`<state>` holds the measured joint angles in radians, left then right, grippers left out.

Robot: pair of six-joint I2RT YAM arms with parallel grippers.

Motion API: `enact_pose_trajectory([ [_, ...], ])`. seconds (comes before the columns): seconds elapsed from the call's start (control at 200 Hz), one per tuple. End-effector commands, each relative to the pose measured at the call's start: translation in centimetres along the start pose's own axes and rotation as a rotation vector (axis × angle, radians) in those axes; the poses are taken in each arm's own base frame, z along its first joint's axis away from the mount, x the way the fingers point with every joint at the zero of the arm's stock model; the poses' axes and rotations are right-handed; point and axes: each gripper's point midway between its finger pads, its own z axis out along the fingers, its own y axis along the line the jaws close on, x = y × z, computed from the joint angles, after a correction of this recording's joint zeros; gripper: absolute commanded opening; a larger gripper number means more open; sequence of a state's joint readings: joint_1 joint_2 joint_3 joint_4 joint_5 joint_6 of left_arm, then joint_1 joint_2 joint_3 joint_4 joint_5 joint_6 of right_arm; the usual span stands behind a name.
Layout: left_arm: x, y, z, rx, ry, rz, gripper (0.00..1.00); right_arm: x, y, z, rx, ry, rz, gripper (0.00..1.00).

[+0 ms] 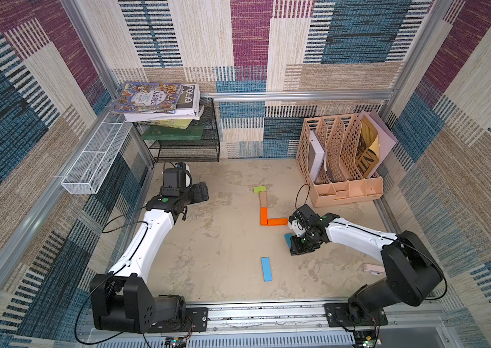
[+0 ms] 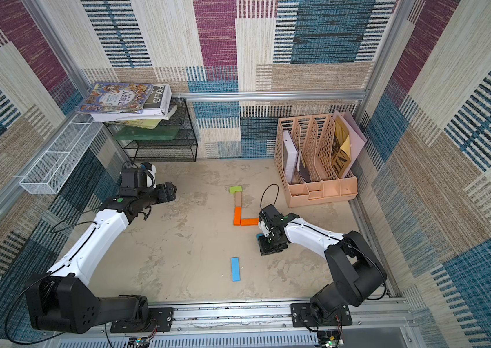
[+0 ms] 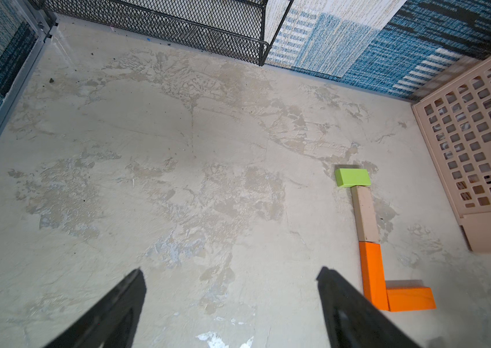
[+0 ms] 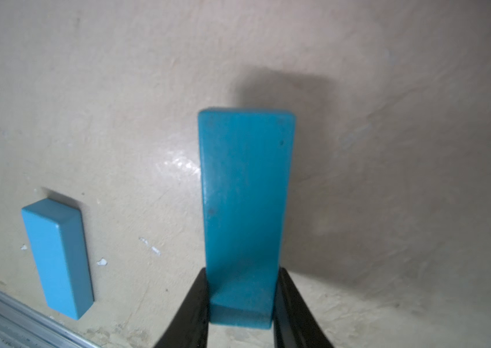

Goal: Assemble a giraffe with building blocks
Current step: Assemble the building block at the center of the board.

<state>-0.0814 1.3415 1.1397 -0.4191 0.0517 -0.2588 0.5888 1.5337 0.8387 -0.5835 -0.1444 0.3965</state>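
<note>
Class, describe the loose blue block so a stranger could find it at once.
Start at the beige table and find the orange L of blocks near its middle. Nearer the front rail lies the loose blue block, flat and alone; the other blue block sits in the right gripper.

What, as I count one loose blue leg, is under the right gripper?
A second blue block, gripped at one end by the right gripper. In both top views the wrist hides most of it; whether it touches the table is unclear.

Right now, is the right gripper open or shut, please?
Shut on a blue block: fingers of the right gripper press both its sides.
</note>
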Motion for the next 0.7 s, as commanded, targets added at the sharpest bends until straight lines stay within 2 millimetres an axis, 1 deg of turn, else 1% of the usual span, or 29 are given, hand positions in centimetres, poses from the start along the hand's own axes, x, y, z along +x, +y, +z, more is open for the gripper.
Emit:
enact_pose_trajectory([
  [0.0, -0.6, -0.2, -0.1, 0.006, -0.022, -0.004, 0.93, -0.5, -0.7, 0.6, 0.04, -0.011, 0.03, 0.37],
  [0.12, -0.6, -0.2, -0.2, 0.009, -0.024, -0.003, 0.93, -0.6, -0.5, 1.2, 0.033, 0.001, 0.026, 0.4],
  [0.155, -0.6, -0.2, -0.2, 0.009, -0.024, -0.004, 0.93, -0.6, -0.5, 1.4, 0.035, 0.004, 0.022, 0.43],
  [0.2, -0.6, -0.2, -0.2, 0.009, -0.024, -0.004, 0.93, -0.8, -0.7, 1.5, 0.048, 0.007, 0.023, 0.49],
  [0.245, -0.7, -0.2, -0.2, 0.009, -0.025, -0.004, 0.93, -0.8, -0.8, 1.7, 0.055, 0.016, 0.019, 0.5],
  [0.285, -0.7, -0.2, -0.2, 0.009, -0.025, -0.004, 0.93, -0.8, -0.9, 1.9, 0.061, 0.02, 0.02, 0.5],
  [0.366, -0.6, -0.2, -0.2, 0.008, -0.024, -0.003, 0.93, -1.1, -1.0, 2.0, 0.067, 0.016, 0.025, 0.44],
  [0.486, -0.6, -0.2, -0.2, 0.008, -0.024, -0.004, 0.93, -1.6, -1.0, 2.0, 0.074, 0.008, 0.03, 0.4],
  [0.696, -0.6, -0.2, -0.1, 0.008, -0.02, -0.003, 0.93, -2.6, -1.0, 2.2, 0.086, 0.001, 0.032, 0.4],
])
